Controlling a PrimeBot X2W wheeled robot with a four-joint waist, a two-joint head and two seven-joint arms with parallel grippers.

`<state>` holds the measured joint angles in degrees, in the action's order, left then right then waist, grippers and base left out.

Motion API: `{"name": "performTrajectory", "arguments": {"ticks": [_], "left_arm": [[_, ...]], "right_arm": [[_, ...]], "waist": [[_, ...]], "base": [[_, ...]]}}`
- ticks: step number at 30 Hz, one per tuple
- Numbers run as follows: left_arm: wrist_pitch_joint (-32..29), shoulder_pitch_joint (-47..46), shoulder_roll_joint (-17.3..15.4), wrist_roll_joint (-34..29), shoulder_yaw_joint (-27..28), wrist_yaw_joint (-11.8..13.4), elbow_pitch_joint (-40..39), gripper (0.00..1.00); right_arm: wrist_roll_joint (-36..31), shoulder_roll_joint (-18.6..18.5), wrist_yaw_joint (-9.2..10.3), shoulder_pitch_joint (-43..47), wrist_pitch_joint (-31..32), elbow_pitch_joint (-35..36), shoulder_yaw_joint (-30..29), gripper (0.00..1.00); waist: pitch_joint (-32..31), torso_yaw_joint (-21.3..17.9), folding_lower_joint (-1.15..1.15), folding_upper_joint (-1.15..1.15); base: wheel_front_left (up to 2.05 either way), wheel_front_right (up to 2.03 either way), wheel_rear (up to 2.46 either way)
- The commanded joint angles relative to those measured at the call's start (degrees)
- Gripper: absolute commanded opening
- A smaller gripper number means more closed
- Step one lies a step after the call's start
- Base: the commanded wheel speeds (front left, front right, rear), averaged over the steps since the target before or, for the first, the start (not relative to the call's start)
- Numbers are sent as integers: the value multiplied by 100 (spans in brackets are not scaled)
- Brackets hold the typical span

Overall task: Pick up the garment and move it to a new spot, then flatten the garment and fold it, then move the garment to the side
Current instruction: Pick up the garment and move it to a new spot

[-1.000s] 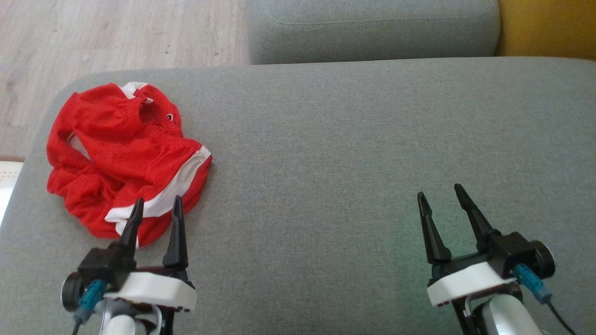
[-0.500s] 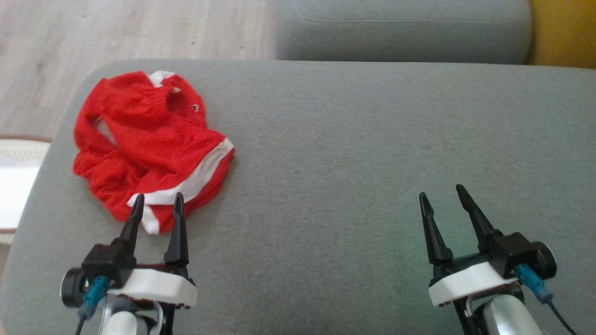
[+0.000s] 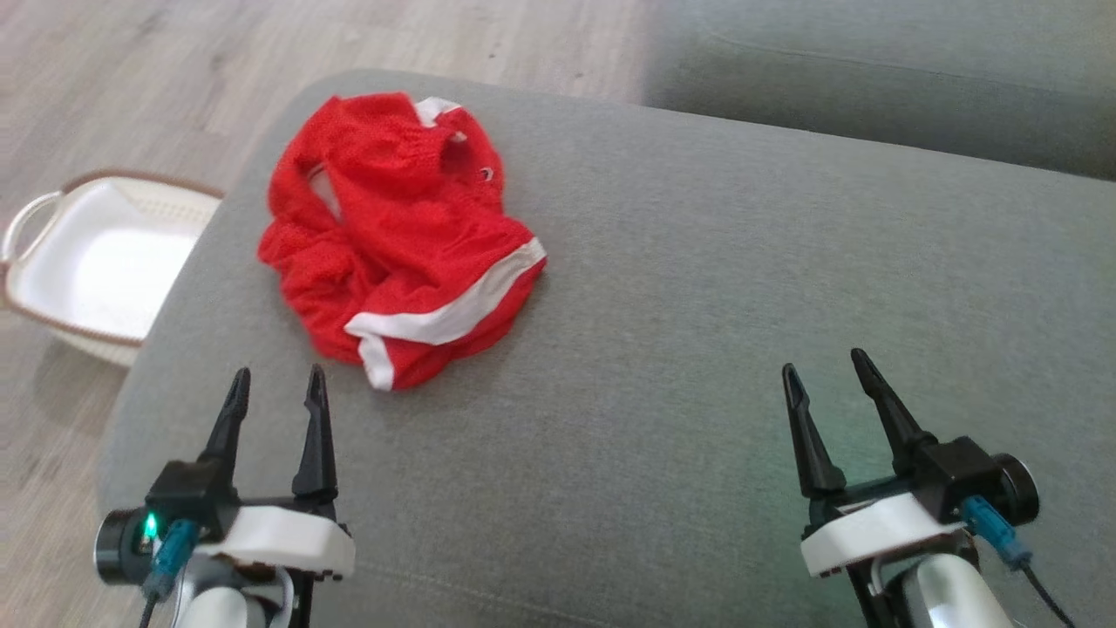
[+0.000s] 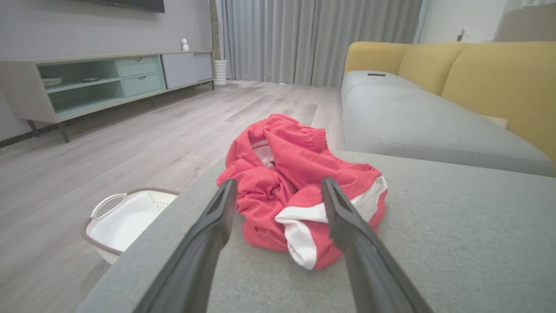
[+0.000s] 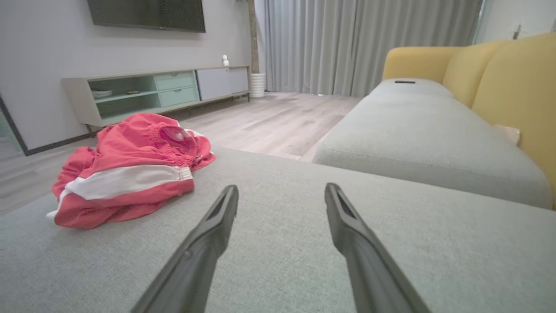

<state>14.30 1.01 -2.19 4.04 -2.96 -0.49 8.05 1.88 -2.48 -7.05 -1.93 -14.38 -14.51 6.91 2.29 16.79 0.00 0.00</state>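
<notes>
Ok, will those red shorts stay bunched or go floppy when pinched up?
Probably floppy: the red shorts lie crumpled in soft folds, so one pinch would likely lift a layer while the rest hangs. Likely light: the cloth looks thin and meshy.

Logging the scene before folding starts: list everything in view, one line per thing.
crumpled red mesh garment with white stripes: one, red and white, far left of the cushion
broad grey fabric cushion: one, grey, under garment and tools
white plastic basket with brown rim: one, white, on the pale wooden floor left of the cushion
grey sofa seat with yellow back: one, grey and yellow, beyond the cushion
low cabinet with green shelves: one, grey-green, against the wall
left tool: one, dark, open, near the garment, not touching
right tool: one, dark, open, above bare cushion
</notes>
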Motion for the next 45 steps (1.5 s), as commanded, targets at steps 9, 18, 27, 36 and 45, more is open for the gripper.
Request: {"name": "performTrajectory", "arguments": {"ticks": [9, 18, 27, 36, 45], "left_arm": [[70, -217, -69, 4, 256, 96, -217, 100], [70, -669, -69, 39, 281, 130, -443, 100], [70, -2428, -303, -179, 559, -167, -646, 100], [48, -4201, -684, -190, 482, -444, 1323, 100], [-930, -5443, -830, -99, 298, -554, 3543, 100]], "right_arm": [[-172, -40, -44, -305, -62, 176, 66, 100], [-474, -40, -44, -663, -62, 248, -1, 100], [-1056, -40, -44, -1194, -62, 386, -217, 100], [-1406, -150, -44, -1413, -62, 581, -426, 100], [-1559, -274, -44, -1556, -62, 1046, -576, 100]], "waist": [[339, 347, 0, 0], [1118, 193, 0, 0], [2328, 2, 0, 0], [2934, -36, 0, 0], [3267, -119, 0, 0]], "base": [[0, 0, 0], [0, 0, 0], [0, 0, 0], [0, 0, 0], [0, 0, 0]]}}
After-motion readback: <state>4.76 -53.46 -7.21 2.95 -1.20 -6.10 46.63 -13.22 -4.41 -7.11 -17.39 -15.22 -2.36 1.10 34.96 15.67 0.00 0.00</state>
